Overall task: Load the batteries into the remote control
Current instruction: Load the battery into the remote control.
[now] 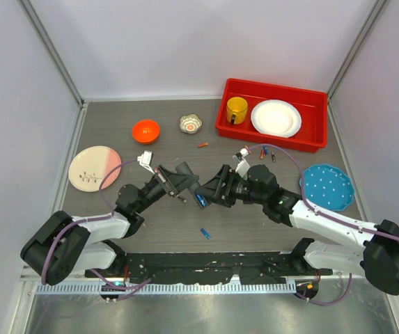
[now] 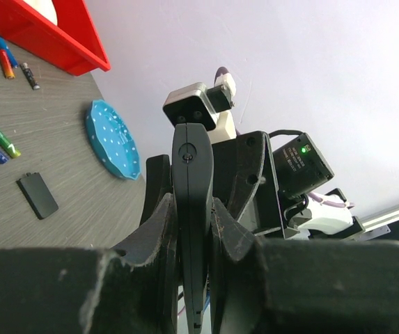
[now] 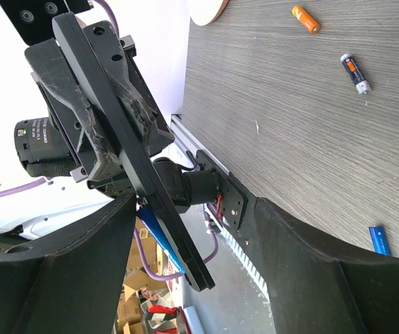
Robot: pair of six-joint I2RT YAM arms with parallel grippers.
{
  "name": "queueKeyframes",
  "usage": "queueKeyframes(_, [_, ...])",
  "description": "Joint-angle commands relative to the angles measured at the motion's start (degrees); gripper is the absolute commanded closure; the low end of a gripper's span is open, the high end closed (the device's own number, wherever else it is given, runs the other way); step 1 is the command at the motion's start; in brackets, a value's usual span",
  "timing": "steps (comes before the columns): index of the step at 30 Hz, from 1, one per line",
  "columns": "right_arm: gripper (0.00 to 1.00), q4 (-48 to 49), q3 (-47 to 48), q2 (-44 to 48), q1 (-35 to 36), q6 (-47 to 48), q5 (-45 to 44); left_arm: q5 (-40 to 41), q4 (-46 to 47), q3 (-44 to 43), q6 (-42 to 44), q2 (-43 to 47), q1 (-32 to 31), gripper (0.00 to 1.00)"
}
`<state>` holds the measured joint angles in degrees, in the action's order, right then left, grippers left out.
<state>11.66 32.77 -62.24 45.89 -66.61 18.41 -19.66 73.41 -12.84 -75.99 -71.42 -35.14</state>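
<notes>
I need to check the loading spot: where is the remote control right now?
The remote control is clamped edge-on in the left gripper, mid-scene in the top view, between the right gripper's spread fingers.

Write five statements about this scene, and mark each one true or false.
1. The left claw is shut on the remote control. True.
2. The yellow mug sits in the red bin. True.
3. The white plate lies outside the red bin. False: it lies inside, beside the mug.
4. The right claw is clamped shut. False: its jaws stand wide apart.
5. A blue battery lies on the table. True.
</notes>
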Motion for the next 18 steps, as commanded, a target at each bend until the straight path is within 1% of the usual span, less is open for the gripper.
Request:
queueKeyframes(1, [0.28, 1.78, -0.96, -0.60, -0.10, -0.36, 0.66, 1.55, 15.19, -0.96, 0.49, 2.16, -0.02, 1.00])
queueKeyframes(18, [0.36, 3.37, -1.84, -1.57, 0.08, -0.89, 1.36, 4.63, 15.19, -0.96, 1.01, 3.74, -0.02, 1.00])
